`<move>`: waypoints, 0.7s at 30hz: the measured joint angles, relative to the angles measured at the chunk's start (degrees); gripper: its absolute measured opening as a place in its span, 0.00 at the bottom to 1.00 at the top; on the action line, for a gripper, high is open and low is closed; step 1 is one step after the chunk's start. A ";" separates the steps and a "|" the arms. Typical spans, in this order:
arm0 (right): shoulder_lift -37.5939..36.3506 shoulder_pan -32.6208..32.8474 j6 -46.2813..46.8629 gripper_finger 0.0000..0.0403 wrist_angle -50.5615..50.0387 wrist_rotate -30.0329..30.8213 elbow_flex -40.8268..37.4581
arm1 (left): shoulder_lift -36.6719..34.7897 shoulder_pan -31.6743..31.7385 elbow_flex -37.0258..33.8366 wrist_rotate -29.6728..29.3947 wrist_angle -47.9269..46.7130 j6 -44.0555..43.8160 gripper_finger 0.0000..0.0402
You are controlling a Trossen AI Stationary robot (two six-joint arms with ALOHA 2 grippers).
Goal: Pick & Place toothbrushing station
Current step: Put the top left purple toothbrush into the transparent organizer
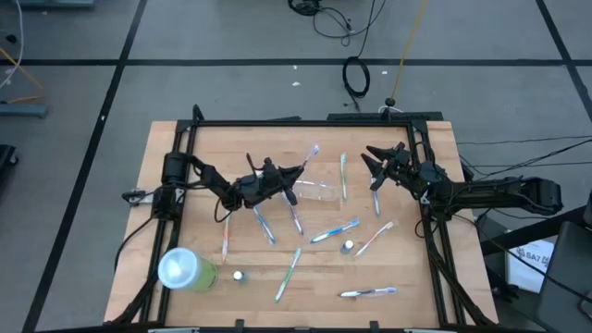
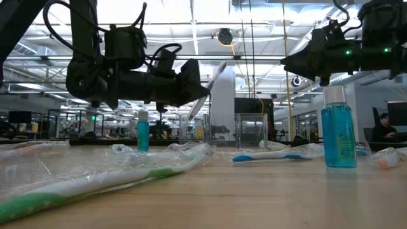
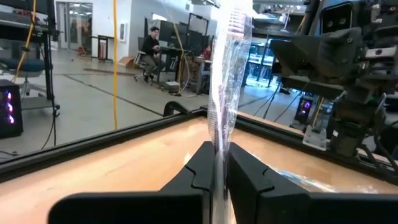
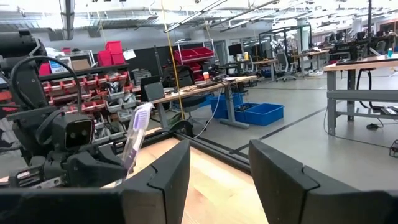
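Observation:
My left gripper (image 1: 285,175) hovers over the middle of the table, shut on a toothbrush (image 1: 306,161) in a clear wrapper. The brush sticks out past the fingers and slants up, its head (image 3: 235,25) highest. Just to the right of the gripper, a clear plastic box stands upright on the table. My right gripper (image 1: 375,167) waits open above the table's far right, nothing between its fingers (image 4: 214,158). Several more toothbrushes (image 1: 334,230) lie flat on the wood. My left gripper pinches the toothbrush's lower handle (image 3: 219,147) between its two fingers (image 3: 200,167). The fingers come roughly level from the table's left and close across the brush. The brush is lifted clear of the table, rising beyond the fingertips with its head up.
A lime-green tumbler (image 1: 188,270) with a pale top stands at the near left. Two small white-capped blue tubes (image 1: 348,246) (image 1: 239,276) stand upright among the scattered toothbrushes. A black frame (image 1: 305,121) borders the table's far edge and sides.

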 joint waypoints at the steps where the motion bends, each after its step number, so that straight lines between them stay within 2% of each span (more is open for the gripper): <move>1: 0.00 0.00 -0.02 0.40 0.02 0.02 0.00 | -0.02 0.02 0.00 -0.04 -0.66 -0.01 0.07; 8: 0.00 0.00 -0.04 0.40 0.10 0.02 0.00 | 0.00 0.04 0.00 -0.51 -4.76 2.38 0.08; 21: 0.00 0.00 -0.07 0.40 0.08 0.04 0.00 | 0.00 0.02 0.00 -0.51 -5.46 2.23 0.09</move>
